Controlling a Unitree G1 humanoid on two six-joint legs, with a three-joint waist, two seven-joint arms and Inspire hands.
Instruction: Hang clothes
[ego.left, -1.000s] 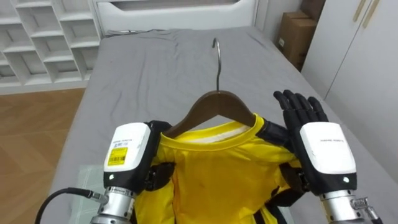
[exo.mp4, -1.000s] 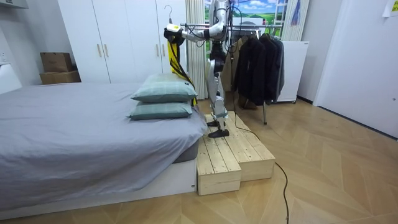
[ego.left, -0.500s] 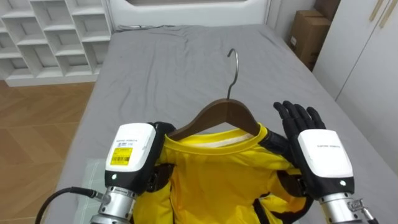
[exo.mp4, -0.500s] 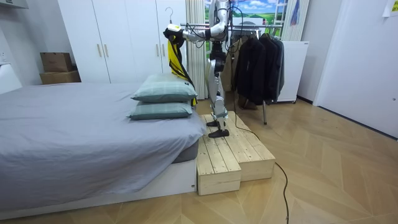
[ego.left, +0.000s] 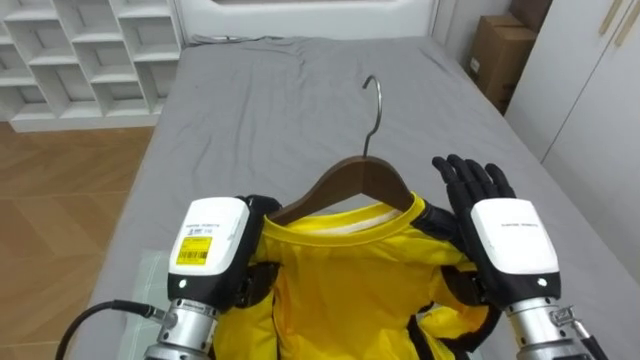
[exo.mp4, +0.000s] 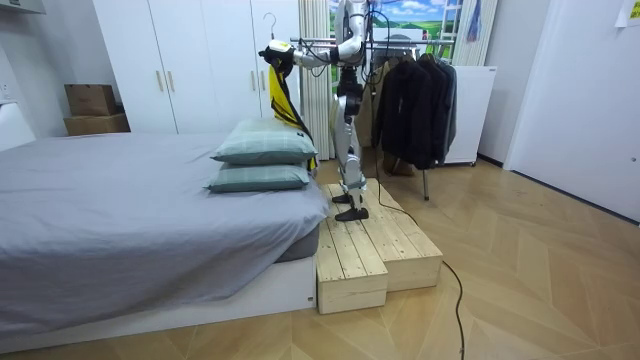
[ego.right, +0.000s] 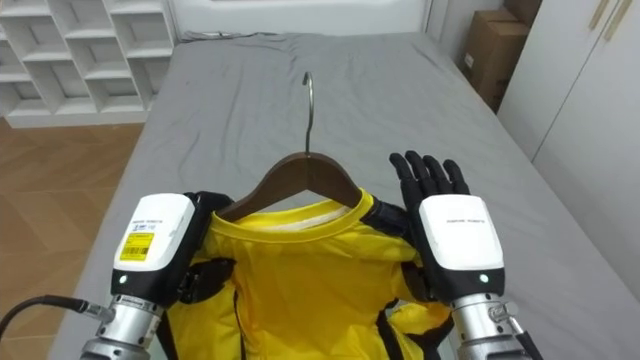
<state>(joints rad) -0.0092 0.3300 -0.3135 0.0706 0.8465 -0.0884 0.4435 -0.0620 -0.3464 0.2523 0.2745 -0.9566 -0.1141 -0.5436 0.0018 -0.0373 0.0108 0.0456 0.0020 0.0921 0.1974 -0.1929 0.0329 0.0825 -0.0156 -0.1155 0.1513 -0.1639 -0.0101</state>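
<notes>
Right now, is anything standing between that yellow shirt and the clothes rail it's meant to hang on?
Only the robot itself. It faces the bed, yellow shirt on its hanger between left hand and right hand; the clothes rail, with dark coats, is behind its back. Nothing else visibly blocks.

hanger (ego.left: 350, 180): dark wood, smooth, low sheen. its hook (ego.left: 374, 110): bare metal, shiny. shirt (ego.left: 350, 285): yellow cloth, matt, soft creases. left hand (ego.left: 210, 250) and right hand (ego.left: 500, 235): white back covers, smooth glossy plastic; the right one's fingers (ego.left: 470, 180) black, matt. bed sheet (ego.left: 250, 110): grey cloth, matt, lightly wrinkled. floor (ego.left: 60, 200): wood, slight gloss. box (ego.left: 495, 50): dull brown cardboard. platform (exo.mp4: 370, 250): pale raw planks.
</notes>
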